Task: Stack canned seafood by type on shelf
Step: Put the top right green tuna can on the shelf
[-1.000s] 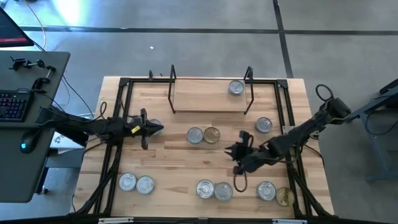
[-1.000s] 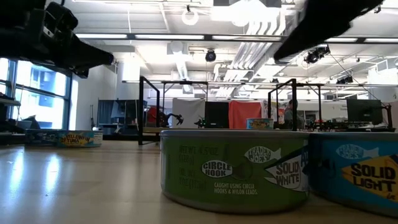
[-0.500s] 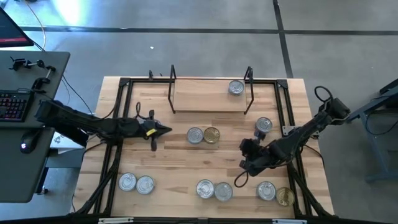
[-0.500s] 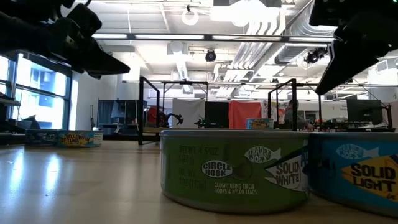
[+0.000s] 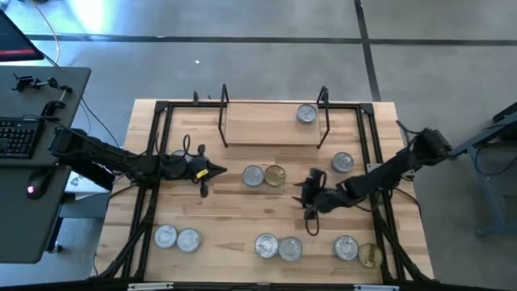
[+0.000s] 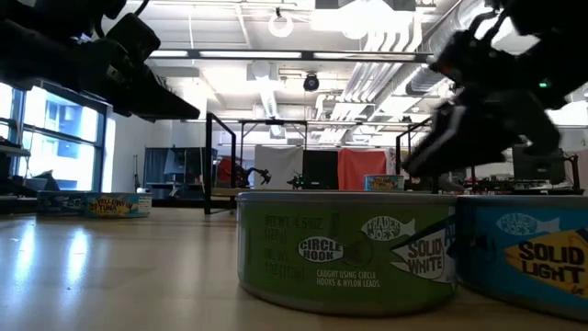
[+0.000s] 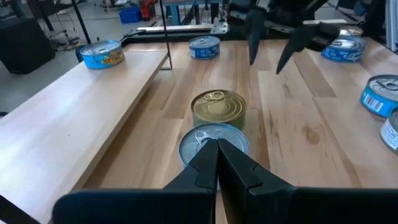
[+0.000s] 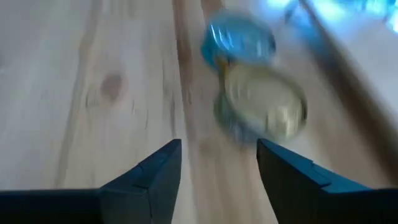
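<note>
Overhead, my left gripper (image 5: 220, 170), fingers pressed together, sits at nine o'clock of the silver-lidded tin (image 5: 253, 175); my right gripper (image 5: 309, 193), about half open, hovers at four o'clock of the gold-lidded tin (image 5: 275, 175). One tin (image 5: 306, 114) rests on the shelf (image 5: 258, 123).

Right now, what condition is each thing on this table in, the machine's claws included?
Left end effector: fingers shut, empty, pointing at the silver-lid tin.
Right end effector: fingers open, empty, above the tabletop.
Silver-lid tin: upright, sealed, touching the gold one.
Gold-lid tin: upright, sealed.
Shelf: holds one tin.
Tin on shelf: upright, unstacked.
</note>
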Motion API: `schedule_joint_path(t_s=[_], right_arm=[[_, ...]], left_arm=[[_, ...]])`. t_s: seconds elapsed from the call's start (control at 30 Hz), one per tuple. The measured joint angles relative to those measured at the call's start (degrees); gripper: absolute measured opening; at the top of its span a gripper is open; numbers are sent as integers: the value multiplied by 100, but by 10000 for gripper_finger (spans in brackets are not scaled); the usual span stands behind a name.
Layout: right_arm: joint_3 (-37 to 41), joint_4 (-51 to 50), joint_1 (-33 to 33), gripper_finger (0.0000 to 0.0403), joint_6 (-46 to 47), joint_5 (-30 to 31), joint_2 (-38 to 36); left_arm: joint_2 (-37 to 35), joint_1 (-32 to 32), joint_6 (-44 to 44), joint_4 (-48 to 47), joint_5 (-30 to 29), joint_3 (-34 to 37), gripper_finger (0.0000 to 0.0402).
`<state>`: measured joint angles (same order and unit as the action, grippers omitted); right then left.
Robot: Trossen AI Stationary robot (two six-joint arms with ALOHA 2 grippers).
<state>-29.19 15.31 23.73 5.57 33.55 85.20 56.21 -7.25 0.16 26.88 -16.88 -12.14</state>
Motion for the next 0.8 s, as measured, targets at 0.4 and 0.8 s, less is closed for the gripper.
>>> schedule_joint_path(t_s=[0.4, 0.8], right_arm=[[-1042, 203, -1101, 154, -2675, -984, 1437], [-1353, -1139, -1144, 9, -2498, -691, 1575]], left_arm=[[14, -2, -38, 89, 2, 0, 0], [14, -2, -98, 82, 2, 2, 0]])
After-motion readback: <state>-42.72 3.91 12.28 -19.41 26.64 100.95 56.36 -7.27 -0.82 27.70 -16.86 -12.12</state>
